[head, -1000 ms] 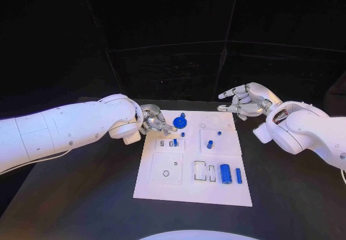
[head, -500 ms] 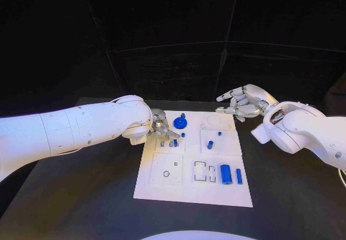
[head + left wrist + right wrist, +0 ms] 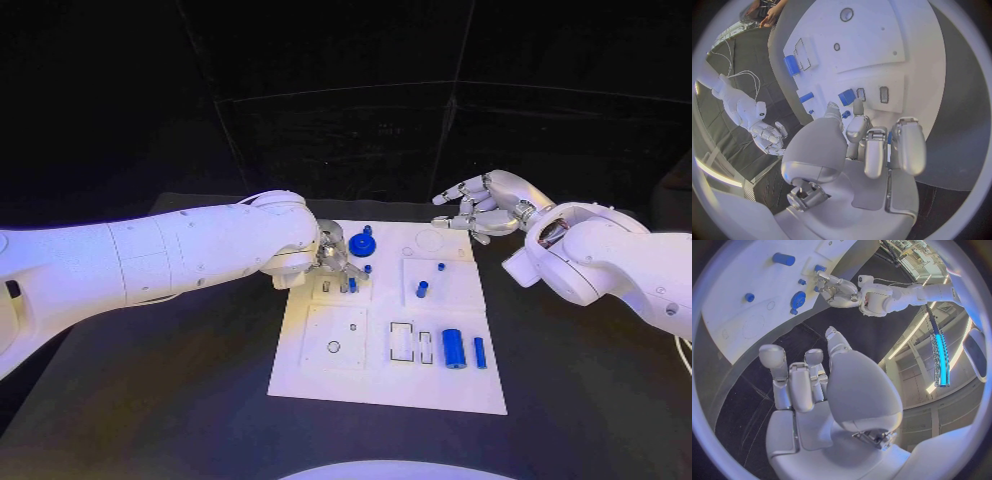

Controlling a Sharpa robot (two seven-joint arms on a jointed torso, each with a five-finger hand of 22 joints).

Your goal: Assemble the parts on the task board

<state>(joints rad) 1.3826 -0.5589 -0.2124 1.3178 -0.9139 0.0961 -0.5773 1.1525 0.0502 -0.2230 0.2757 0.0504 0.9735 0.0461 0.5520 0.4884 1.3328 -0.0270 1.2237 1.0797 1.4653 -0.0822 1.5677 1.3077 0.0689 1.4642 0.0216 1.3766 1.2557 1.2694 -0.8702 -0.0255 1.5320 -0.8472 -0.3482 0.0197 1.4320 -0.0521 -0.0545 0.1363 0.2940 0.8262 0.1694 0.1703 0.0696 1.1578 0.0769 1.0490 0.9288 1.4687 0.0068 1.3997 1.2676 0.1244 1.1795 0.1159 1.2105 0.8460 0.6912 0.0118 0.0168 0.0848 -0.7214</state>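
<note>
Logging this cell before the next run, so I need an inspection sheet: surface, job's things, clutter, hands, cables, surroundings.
Surface: black table, dark cloth cover.
Job's things: white task board mid-table; blue parts on it: a round knob at the far edge, a large cylinder and a thin bar lying at the near right, a small peg standing mid-board.
Clutter: nothing seen.
Hands: left hand over the board's far left corner, fingers curled down; whether it holds a part cannot be told. Right hand raised beyond the far right corner, fingers apart, holding nothing.
Cables: white cable at the right arm.
Surroundings: black curtain behind.
</note>
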